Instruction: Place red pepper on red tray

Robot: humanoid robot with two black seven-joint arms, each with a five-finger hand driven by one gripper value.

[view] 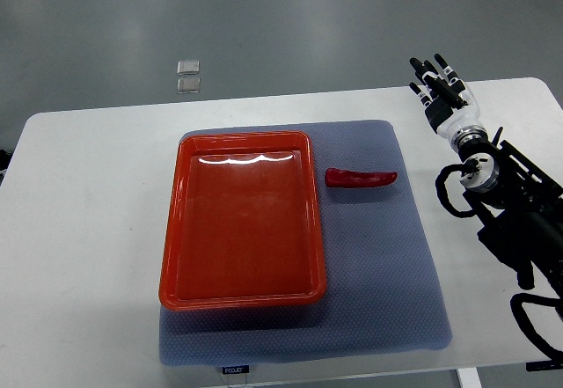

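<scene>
Top view: red pepper [361, 178] lies on grey mat [387, 265], just right of red tray [242, 298], not touching it. Tray empty. Right robot hand [442, 89] hovers over far right of white tabletop [88, 212], fingers extended and relaxed, holding nothing, well apart from pepper. Left arm not visible. Pepper's long axis runs left-right; blunt end toward tray, tapered tip pointing right. Likely step: reach for pepper. Best approach: descend over mid-body, fingers closing across short axis, then lift clear over tray rim.

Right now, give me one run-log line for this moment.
right hand: open, empty, far right | red pepper: on mat, right of red tray | tray: empty
</scene>
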